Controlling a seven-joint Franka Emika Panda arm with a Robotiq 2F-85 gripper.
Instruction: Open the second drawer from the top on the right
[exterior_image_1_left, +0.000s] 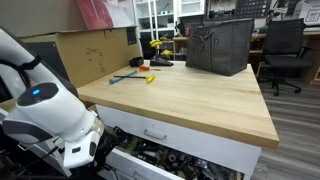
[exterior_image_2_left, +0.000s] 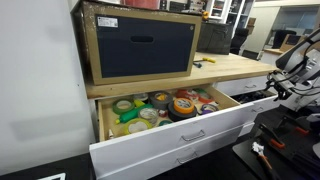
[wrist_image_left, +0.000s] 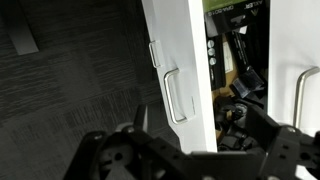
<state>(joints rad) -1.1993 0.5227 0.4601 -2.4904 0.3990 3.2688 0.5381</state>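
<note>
The second drawer is a white-fronted drawer with a curved silver bar handle, and it stands pulled out. Its inside shows dark jumbled tools and a green item. In an exterior view the open drawer sits under the closed top drawer, with dark tools showing. My gripper is open. Its dark fingers stand on either side of the drawer's front panel, at its top edge, and do not clamp it. In an exterior view the arm partly hides the gripper.
A wooden benchtop carries a dark bin and small tools. On the other side a pale wooden-sided drawer with colourful tape rolls stands open under a boxed cabinet. An office chair stands behind.
</note>
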